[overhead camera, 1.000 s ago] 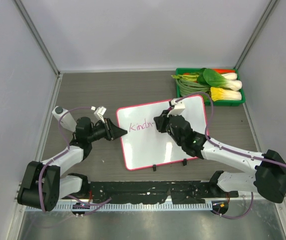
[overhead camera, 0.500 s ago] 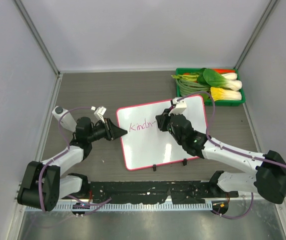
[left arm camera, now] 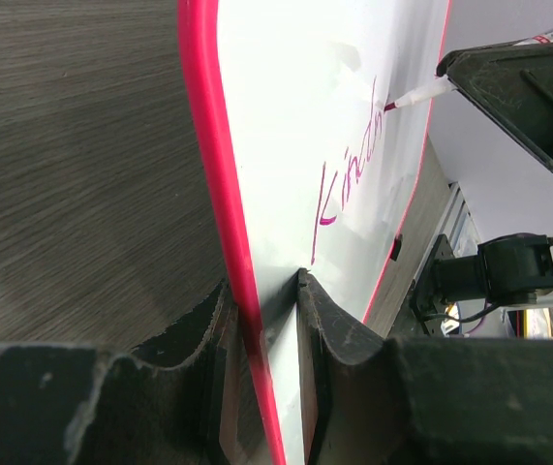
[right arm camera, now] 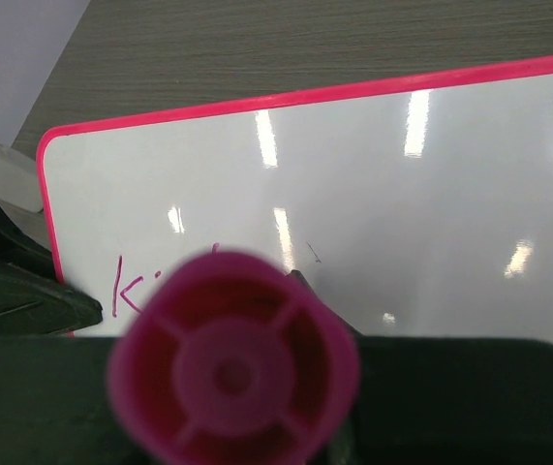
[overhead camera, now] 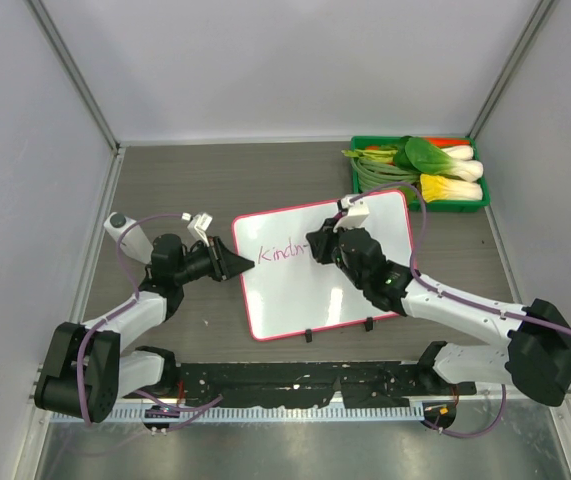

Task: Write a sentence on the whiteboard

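Note:
The whiteboard (overhead camera: pixel 300 300) lies tilted on the table, white with a pink-red frame and two black clips on its near edge. The sentence (overhead camera: pixel 283 253) reads "Kindn" in pink cursive near the board's upper left. My left gripper (overhead camera: pixel 248 264) is shut on the board's left edge; in the left wrist view the fingers (left arm camera: pixel 329 315) pinch the whiteboard (left arm camera: pixel 295 107) below the sentence (left arm camera: pixel 349 179). My right gripper (overhead camera: pixel 317 246) is shut on a pink marker, whose tip (left arm camera: pixel 407 98) touches the board at the end of the writing. The marker's round end (right arm camera: pixel 232 363) hides the right fingers.
A green tray (overhead camera: pixel 445 206) with leafy vegetables (overhead camera: pixel 435 165) stands at the back right, just beyond the board's far corner. Grey walls close in the table at the left, back and right. The left arm's white cable connector (overhead camera: pixel 201 221) sits beside the board.
The right gripper with the marker shifted slightly right and came back at the end of the writing. The left gripper and the board have not moved.

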